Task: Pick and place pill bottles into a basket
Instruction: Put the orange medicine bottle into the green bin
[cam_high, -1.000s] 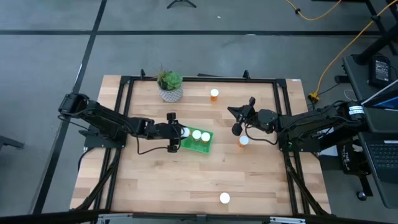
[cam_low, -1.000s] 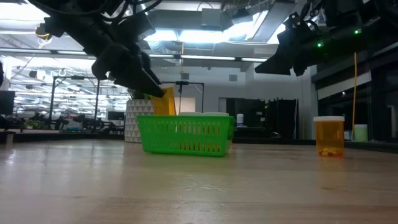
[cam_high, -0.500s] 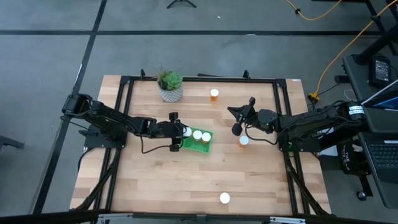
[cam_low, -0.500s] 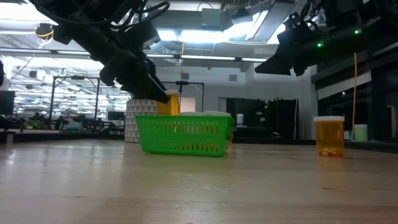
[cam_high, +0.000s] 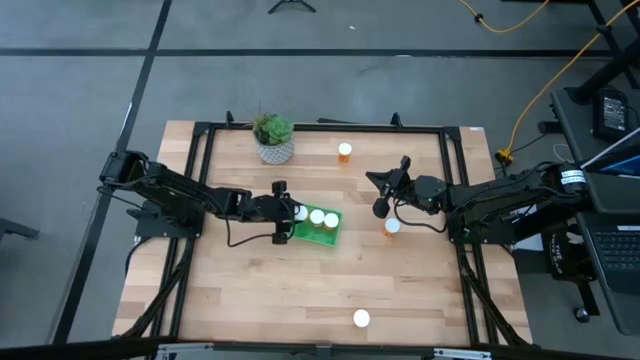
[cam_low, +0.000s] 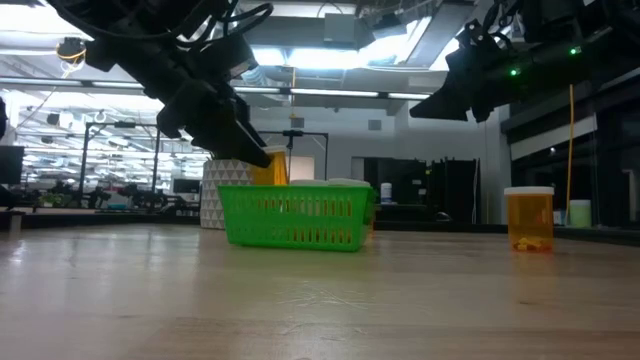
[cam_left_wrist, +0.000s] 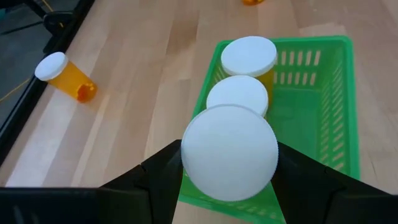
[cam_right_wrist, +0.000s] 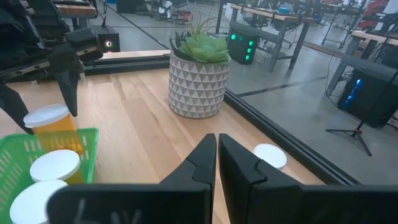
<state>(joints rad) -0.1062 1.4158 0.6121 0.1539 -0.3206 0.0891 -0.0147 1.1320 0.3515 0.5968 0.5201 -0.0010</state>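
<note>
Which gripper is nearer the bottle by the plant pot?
Right. The right gripper, shut, hovers close to that bottle; the left gripper holds another bottle over the basket, farther off.

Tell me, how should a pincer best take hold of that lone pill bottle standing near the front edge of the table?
That pill bottle stands upright with its round white cap facing up and bare table all around it. Coming straight down from above and closing on the sides just under the cap looks best: the body is round, so any side serves.
</note>
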